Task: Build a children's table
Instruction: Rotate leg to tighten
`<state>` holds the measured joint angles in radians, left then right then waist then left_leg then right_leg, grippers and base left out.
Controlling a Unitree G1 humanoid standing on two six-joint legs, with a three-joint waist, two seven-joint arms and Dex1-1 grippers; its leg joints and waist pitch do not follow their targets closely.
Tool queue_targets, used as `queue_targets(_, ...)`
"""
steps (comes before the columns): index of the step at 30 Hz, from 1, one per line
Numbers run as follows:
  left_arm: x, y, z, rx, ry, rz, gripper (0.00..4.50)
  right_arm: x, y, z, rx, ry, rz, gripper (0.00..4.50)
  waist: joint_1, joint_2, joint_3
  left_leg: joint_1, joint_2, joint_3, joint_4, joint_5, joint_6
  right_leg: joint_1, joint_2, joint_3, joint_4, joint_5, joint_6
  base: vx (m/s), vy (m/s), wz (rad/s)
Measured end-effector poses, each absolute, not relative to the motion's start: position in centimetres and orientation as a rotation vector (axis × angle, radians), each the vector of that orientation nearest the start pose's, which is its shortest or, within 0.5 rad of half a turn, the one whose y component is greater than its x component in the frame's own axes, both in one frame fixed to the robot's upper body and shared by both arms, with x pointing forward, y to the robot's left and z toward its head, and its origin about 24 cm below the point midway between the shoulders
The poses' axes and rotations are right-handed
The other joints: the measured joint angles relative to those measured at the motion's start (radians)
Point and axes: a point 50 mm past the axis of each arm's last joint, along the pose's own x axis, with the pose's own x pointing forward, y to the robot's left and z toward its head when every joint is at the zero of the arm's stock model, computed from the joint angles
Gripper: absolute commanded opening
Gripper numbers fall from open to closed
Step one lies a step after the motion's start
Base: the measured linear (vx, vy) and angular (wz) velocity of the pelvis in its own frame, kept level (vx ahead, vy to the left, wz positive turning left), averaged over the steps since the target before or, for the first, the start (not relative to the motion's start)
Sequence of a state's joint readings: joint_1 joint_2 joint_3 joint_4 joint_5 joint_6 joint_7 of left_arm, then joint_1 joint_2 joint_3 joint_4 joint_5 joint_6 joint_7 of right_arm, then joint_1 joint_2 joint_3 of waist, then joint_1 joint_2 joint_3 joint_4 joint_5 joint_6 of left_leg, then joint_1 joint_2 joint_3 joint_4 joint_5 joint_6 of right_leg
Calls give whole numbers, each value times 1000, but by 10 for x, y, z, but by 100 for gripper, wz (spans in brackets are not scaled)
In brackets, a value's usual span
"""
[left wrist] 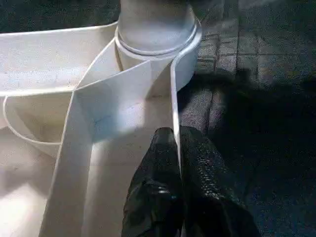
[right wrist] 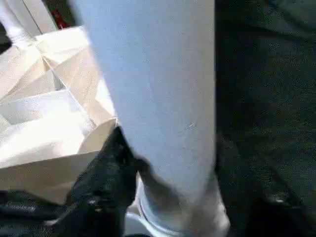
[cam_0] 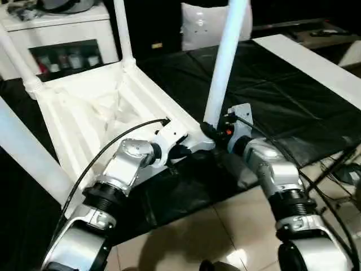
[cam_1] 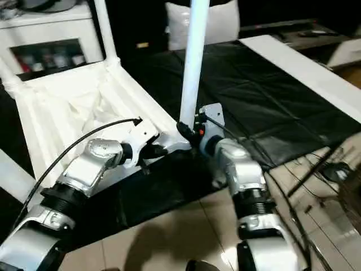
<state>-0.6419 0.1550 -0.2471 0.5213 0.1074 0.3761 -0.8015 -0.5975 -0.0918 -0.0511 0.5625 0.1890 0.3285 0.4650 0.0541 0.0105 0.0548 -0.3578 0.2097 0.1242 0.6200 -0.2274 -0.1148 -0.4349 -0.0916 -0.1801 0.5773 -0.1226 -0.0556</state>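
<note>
Now | left tool pinches children's table rim; right tool clamps leg base

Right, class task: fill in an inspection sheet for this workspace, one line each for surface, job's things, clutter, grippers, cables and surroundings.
Surface: black sheet over the work area, creased; pale tiled floor at the near edge.
Job's things: white table top lying upside down, ribbed underside up; near leg standing upright in its corner socket; other legs also standing in corners.
Clutter: nothing seen on the sheet.
Grippers: left gripper pinches the table top's thin rim beside the socket; right gripper clamps the near leg's base.
Cables: black cable looping over the left forearm.
Surroundings: white cabinet behind; white cushion behind.
</note>
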Motion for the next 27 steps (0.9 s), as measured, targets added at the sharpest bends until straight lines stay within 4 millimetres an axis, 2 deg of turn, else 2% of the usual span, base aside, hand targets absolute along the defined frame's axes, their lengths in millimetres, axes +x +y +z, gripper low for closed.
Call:
queue_targets(2, 334, 77, 61, 345, 429, -1008, 0, 349, -119, 61, 154, 289, 541, 295, 15, 0, 0, -1, 1, 0, 0, -1, 2, -1, -1, 1, 0, 0, 0, 0, 0, 0)
queue_targets(5, 333, 79, 61, 366, 423, -1037, 0, 345, -125, 60, 161, 274, 576, 304, 29, 1, 0, -1, 2, 2, 0, -2, 3, -2, -1, 3, 1, 0, 0, 0, 0, 0)
queue_targets(12, 330, 91, 60, 419, 419, -1111, 0, 337, -147, 64, 120, 247, 677, 382, 54, 1, 1, 2, 2, 3, 0, 1, 1, 0, -1, 5, 1, 2, -1, 0, 0, 0)
queue_targets(18, 324, 106, 63, 505, 400, -1263, 0, 323, -171, 71, 30, 267, 893, 433, 76, 1, 1, 1, 2, 3, 0, 2, 2, 0, -1, 5, 1, 3, 0, 0, 0, 0)
queue_targets(20, 322, 114, 65, 537, 400, -1317, 0, 316, -180, 75, -2, 290, 977, 443, 90, 1, 1, 0, 2, 3, 0, 2, 3, 0, -1, 5, 1, 3, 0, 0, 0, 0)
queue_targets(24, 318, 127, 68, 586, 419, -1396, 0, 313, -194, 80, -34, 323, 1027, 443, 97, 1, 0, 1, 2, 3, 0, 2, 3, 0, -1, 5, 1, 3, 0, 0, 0, 0)
queue_targets(27, 314, 128, 68, 615, 419, -1465, 0, 310, -195, 81, -70, 339, 1071, 443, 101, 1, 0, 1, 2, 3, 0, 2, 2, 0, -1, 5, 1, 3, 0, 0, 0, 0)
